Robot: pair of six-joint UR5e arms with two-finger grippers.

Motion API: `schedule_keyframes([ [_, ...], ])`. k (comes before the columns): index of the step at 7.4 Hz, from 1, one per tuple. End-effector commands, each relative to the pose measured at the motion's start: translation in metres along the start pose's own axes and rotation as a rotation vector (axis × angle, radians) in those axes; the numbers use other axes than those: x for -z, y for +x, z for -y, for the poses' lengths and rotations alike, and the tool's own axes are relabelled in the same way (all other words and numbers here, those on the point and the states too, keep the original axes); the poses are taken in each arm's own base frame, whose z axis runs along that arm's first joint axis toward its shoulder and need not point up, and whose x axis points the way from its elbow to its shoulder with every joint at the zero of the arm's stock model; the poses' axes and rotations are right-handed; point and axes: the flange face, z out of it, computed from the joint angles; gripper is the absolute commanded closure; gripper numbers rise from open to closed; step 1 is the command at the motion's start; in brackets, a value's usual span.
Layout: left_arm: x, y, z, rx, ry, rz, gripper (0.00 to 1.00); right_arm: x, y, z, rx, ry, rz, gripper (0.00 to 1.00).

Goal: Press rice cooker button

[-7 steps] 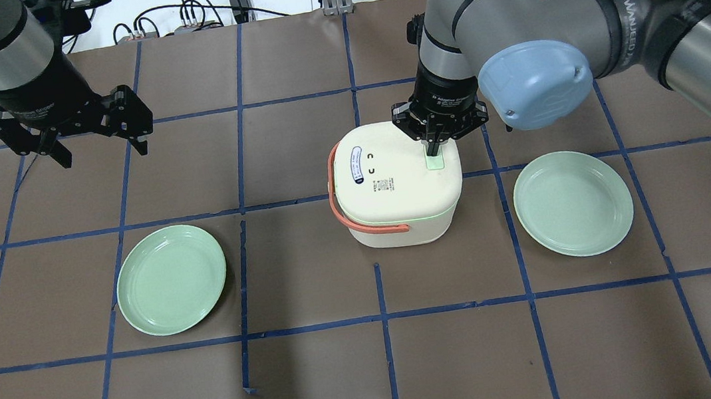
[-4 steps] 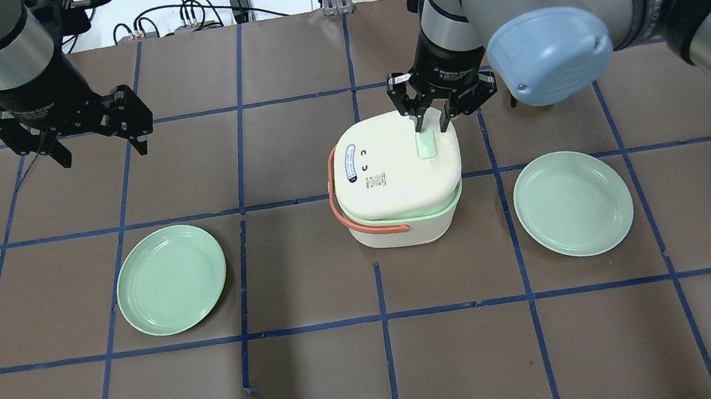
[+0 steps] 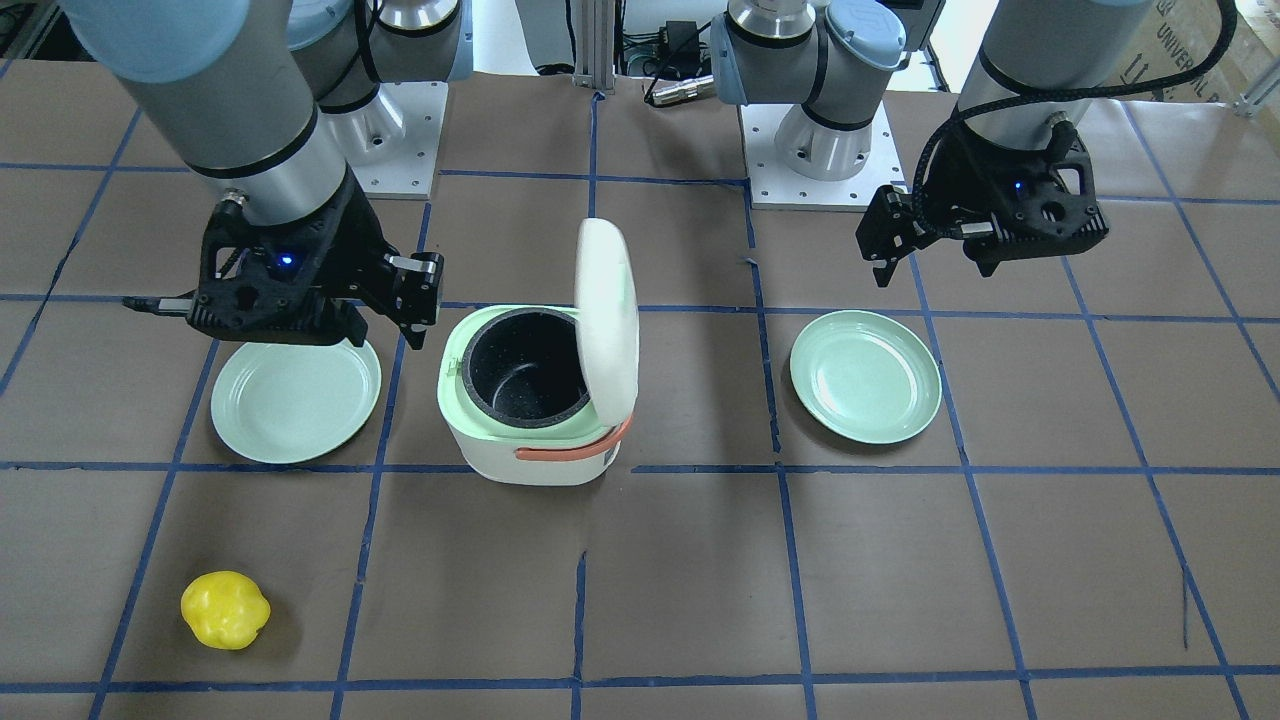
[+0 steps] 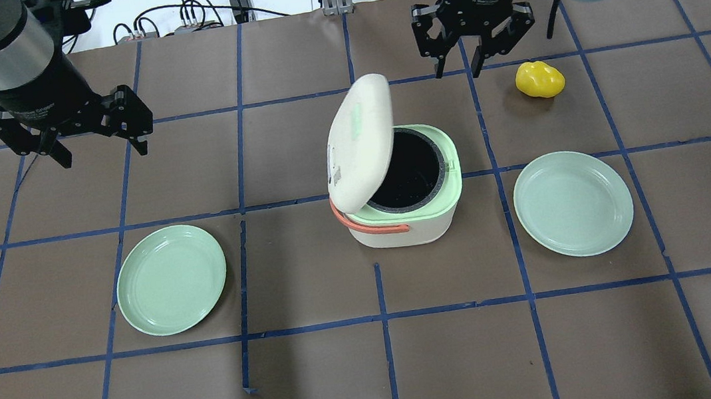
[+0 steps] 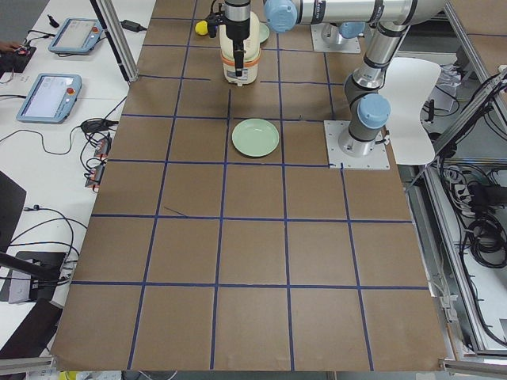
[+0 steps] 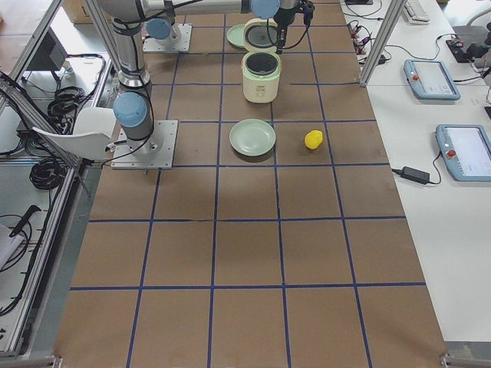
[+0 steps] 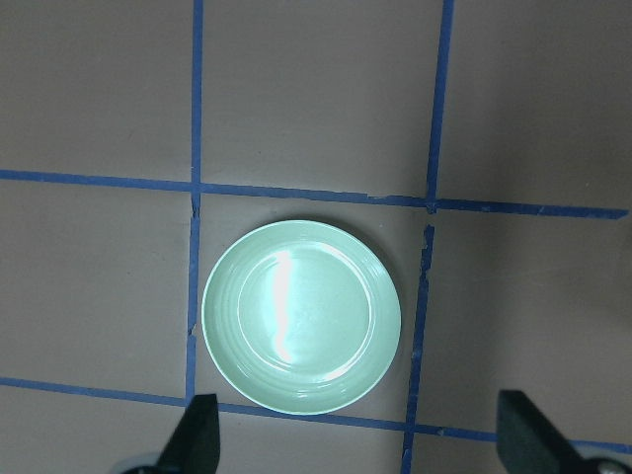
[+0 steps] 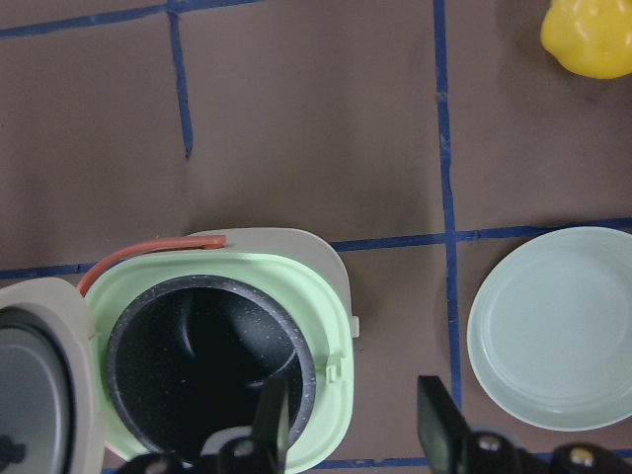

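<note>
1. Rice cooker (image 4: 408, 220) sits mid-surface (image 4: 322, 377). Its lid (image 4: 359, 142) is swung up and the dark pot is exposed. The button (image 4: 355, 116) rides on the tilted lid top.
2. Right tool (image 4: 457, 67): fingers apart, empty, beyond the cooker beside a yellow object (image 4: 539, 79). Left tool (image 4: 102, 147): apart, idle, well off to the side.
3. Judgement: the press looks done. Retreat upward, clear of the lid's arc, without nudging the body.

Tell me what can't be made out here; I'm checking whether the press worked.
Button: overhead, just a faint green patch on the tilted lid.
Rice cooker: exterior left, tiny, partly behind an arm.
Yellow object: right wrist view, cut by the top edge.
Left pincer: left wrist view, only fingertips show, at the bottom edge.
</note>
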Motion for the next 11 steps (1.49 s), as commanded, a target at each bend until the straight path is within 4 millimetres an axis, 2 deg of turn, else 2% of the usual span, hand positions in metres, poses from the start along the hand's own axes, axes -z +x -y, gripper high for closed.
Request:
schedule_keyframes([
  [1, 0.000, 0.000, 0.000, 0.000, 0.000, 0.000, 0.00, 0.025, 0.019, -0.020, 0.016, -0.011, -0.063, 0.43],
  [2, 0.000, 0.000, 0.000, 0.000, 0.000, 0.000, 0.00, 0.037, 0.031, -0.027, 0.112, 0.003, -0.107, 0.35],
  [3, 0.000, 0.000, 0.000, 0.000, 0.000, 0.000, 0.00, 0.056, 0.046, -0.035, 0.143, 0.040, -0.171, 0.11],
  [4, 0.000, 0.000, 0.000, 0.000, 0.000, 0.000, 0.00, 0.060, 0.057, -0.037, 0.133, 0.038, -0.164, 0.02],
  [5, 0.000, 0.001, 0.000, -0.002, 0.000, 0.000, 0.00, 0.047, 0.065, -0.039, 0.157, -0.019, -0.121, 0.01],
  [8, 0.000, 0.000, 0.000, 0.000, 0.000, 0.000, 0.00, 0.040, 0.060, -0.058, 0.149, -0.020, -0.093, 0.01],
  [11, 0.001, 0.000, 0.000, 0.000, 0.001, 0.000, 0.00, 0.046, 0.060, -0.052, 0.116, 0.050, -0.095, 0.01],
])
